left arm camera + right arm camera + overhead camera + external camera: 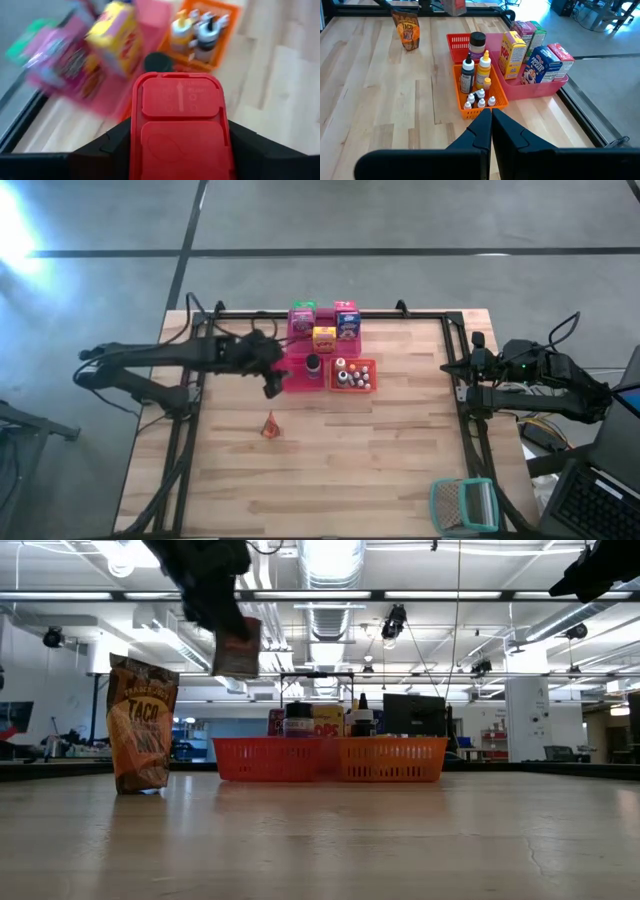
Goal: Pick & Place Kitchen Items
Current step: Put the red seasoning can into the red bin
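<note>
My left gripper [272, 385] hangs in the air just left of the trays, shut on a red-lidded container [180, 125], which also shows in the low view [237, 648]. A taco bag [270, 425] stands upright on its base on the wood nearer the front. A pink tray [300, 338] holds several cartons, a red tray [298, 383] holds a dark-capped jar [477, 41], and an orange tray [371, 376] holds small bottles. My right gripper [491, 117] waits shut at the table's right side. My left gripper pinches the red-lidded container between its two fingers, one on each side [136, 135] just below the lid. The fingers [107, 145] slant down from the table's left toward the trays. The container is lifted clear of the table, its lid facing the wrist camera.
A teal-framed mesh thing [463, 505] lies at the near right corner. A black rail frame [460, 380] runs along the table's left, far and right sides. Bare wood [340, 470] spreads across the near half.
</note>
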